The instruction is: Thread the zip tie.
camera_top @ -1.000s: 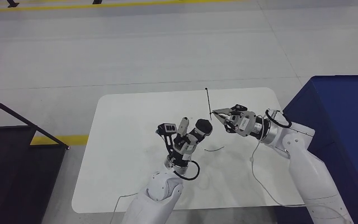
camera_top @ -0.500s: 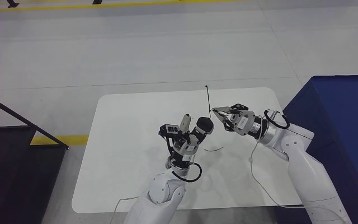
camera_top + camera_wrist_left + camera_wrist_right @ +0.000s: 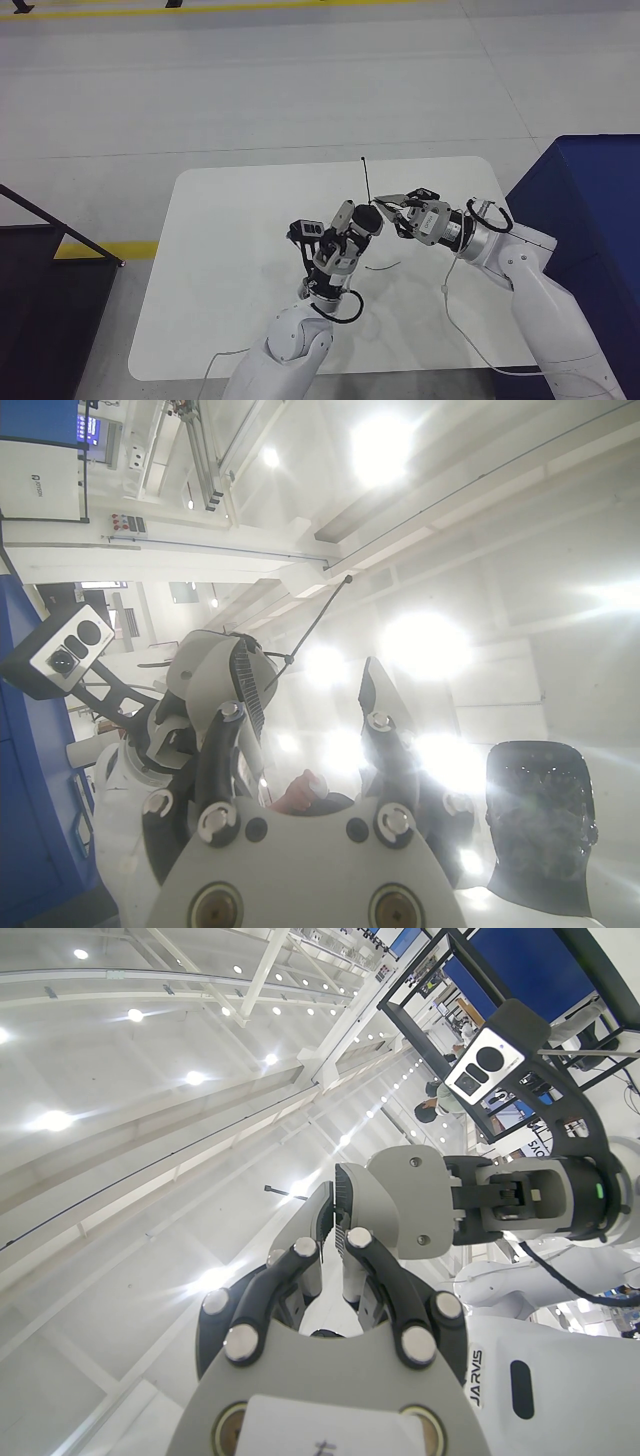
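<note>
Presently: right pincer (image 3: 377, 205) clenched on zip tie (image 3: 366, 182), strap upright over mid-table (image 3: 220, 300), nearer far edge. Left pincer (image 3: 357, 215) released, just beside it. Widest room toward left edge. Loose dark strip (image 3: 383, 266) lies nearer front edge.

Industrial hall: high girder ceiling (image 3: 150, 1093), yellow floor line (image 3: 140, 246), blue partition (image 3: 590, 190).

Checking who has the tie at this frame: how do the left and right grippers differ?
The right gripper is shut on the zip tie, which sticks out beyond its tips; the left gripper is open and holds nothing. The right gripper points in from the side of the table, the left gripper from its near edge. Both are raised above the table, tips close together.
</note>
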